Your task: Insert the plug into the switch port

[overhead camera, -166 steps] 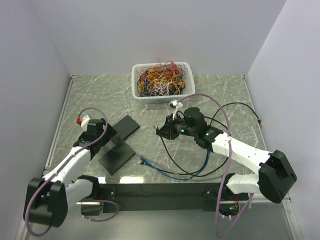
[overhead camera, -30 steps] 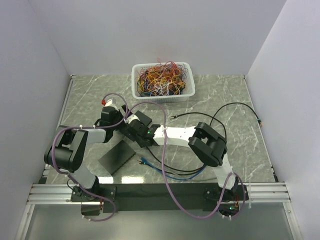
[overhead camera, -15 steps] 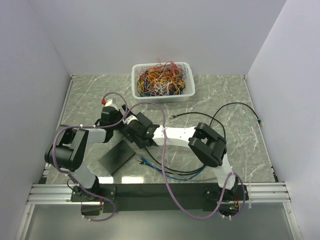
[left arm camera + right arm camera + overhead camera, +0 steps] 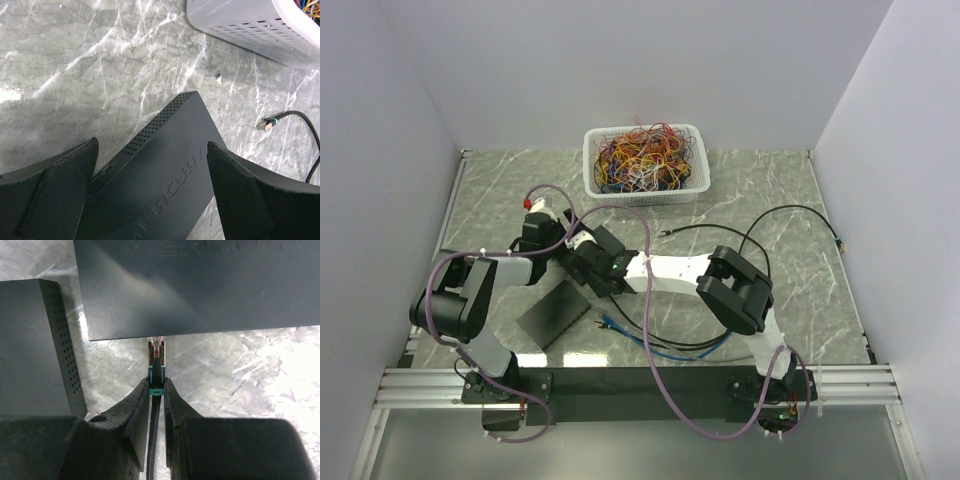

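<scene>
Plug [image 4: 156,351] was pinched in the right gripper [image 4: 156,385], its tip meeting the switch [image 4: 200,285] side, toward the table's [image 4: 770,180] left edge; whether it had entered a port could not be told. Left gripper [image 4: 151,150] straddled the switch, fingers wide apart, apparently not clamping it. A slightly skewed push could have jammed the plug on the housing, shoved the loose switch away, or twisted the plug in its grip.
</scene>
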Action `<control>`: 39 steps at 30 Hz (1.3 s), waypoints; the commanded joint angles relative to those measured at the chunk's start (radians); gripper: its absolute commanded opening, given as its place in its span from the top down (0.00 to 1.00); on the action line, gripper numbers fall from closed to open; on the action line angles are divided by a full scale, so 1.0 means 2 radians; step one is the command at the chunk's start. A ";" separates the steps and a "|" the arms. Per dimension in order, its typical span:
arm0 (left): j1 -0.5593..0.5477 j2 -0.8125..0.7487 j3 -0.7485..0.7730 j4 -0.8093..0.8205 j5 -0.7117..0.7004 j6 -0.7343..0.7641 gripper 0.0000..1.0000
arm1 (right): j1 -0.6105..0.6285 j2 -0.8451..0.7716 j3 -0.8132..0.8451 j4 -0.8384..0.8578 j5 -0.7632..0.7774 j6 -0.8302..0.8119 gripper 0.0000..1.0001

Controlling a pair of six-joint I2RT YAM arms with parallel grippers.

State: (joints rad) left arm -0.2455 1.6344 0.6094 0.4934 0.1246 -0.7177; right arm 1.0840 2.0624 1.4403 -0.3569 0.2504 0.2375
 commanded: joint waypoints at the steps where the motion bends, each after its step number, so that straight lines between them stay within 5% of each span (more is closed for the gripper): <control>1: -0.003 0.017 0.002 -0.033 0.014 0.007 0.03 | -0.004 -0.014 0.015 0.009 0.024 0.000 1.00; 39: -0.004 0.053 0.014 0.008 0.073 0.034 0.04 | -0.035 -0.003 0.032 0.033 -0.025 -0.057 1.00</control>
State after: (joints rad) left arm -0.2432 1.6997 0.6399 0.5629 0.2005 -0.6712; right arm 1.0088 2.0689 1.4494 -0.3538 0.2241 0.1646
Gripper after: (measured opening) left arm 0.959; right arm 0.205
